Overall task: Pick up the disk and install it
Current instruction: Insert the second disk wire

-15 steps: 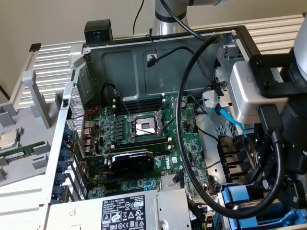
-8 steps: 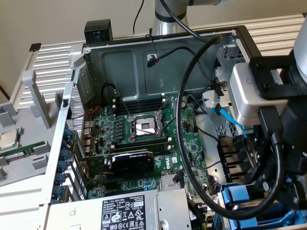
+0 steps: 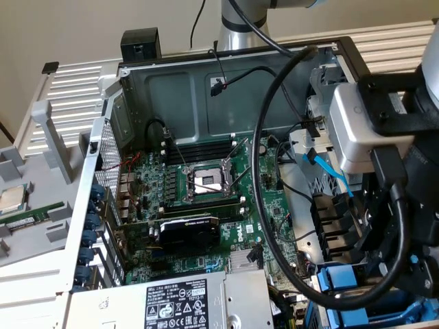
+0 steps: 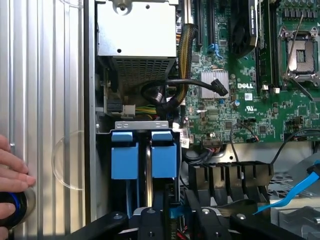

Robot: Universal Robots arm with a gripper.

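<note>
The pincer [image 4: 172, 212], fingers slightly apart, hovers at the blue-framed disk [image 4: 145, 155] seated in its bay: likely rigid, weighty, shock-sensitive, best gripped by its carrier.

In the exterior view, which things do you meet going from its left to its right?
Small square CPU chip → graphics card → empty CPU socket → thick black cable loop → robot wrist housing.

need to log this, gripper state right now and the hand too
gripper: over the blue carrier tabs in the drive bay; open or shut cannot be told.
hand: resting on a round dark object.
</note>
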